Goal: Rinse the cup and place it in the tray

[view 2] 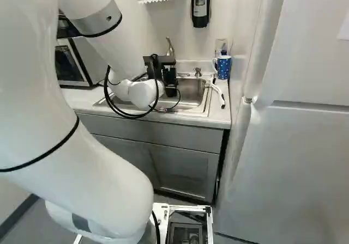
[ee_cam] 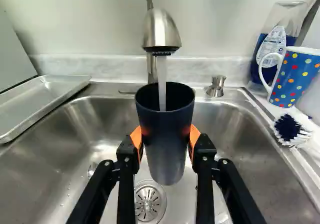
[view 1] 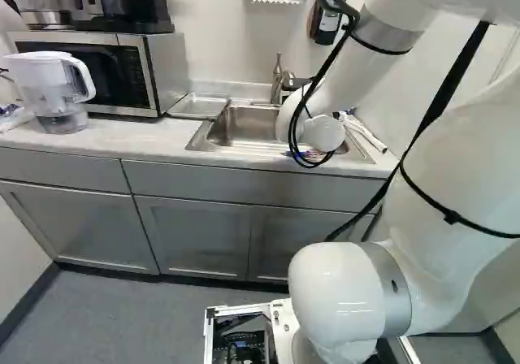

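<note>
Dark-blue cup (ee_cam: 165, 126), mouth up, is over the sink (ee_cam: 242, 159), below the tap (ee_cam: 162, 30). We record the pincer (ee_cam: 165, 138) as grasping it from two sides, orange pads (ee_cam: 136, 137) against its wall. A stream of water (ee_cam: 162, 84) falls from the tap into the cup's mouth, so the rinse is under way.

Progress, by our estimate: grasp done, tap on, cup under the flow; about midway. We cannot tell how much water has collected inside, nor whether the rinse is sufficient.

Remaining: finish rinsing, tip the water out over the drain (ee_cam: 149, 201), carry the cup to the tray (view 1: 199, 105) and release it. The tray lies just beside the sink, on the tabletop (view 1: 154, 139), near the microwave (view 1: 97, 71). It holds no cup. We judge the transfer short, but the cup should be emptied first and lifted over the tray's rim. We did not see who shuts the tap; the task sentence does not say.
</note>
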Motion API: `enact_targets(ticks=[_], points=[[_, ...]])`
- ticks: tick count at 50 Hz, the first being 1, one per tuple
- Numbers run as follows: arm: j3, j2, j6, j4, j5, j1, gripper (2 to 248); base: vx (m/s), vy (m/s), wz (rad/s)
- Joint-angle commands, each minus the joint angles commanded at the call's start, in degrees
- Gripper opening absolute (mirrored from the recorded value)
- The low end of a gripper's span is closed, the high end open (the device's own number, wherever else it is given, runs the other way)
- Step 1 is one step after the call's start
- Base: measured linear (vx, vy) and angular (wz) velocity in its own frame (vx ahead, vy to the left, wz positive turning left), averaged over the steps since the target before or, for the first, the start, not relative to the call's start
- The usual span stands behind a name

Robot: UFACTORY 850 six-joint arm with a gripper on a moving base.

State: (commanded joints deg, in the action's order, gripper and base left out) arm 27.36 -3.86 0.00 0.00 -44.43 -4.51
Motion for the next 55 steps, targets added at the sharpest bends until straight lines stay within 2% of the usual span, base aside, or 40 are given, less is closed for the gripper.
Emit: enact_targets(ticks=[55], points=[[0.0, 0.0, 0.0, 0.0, 0.0, 0.0, 111, 0.000, 0.000, 0.000]])
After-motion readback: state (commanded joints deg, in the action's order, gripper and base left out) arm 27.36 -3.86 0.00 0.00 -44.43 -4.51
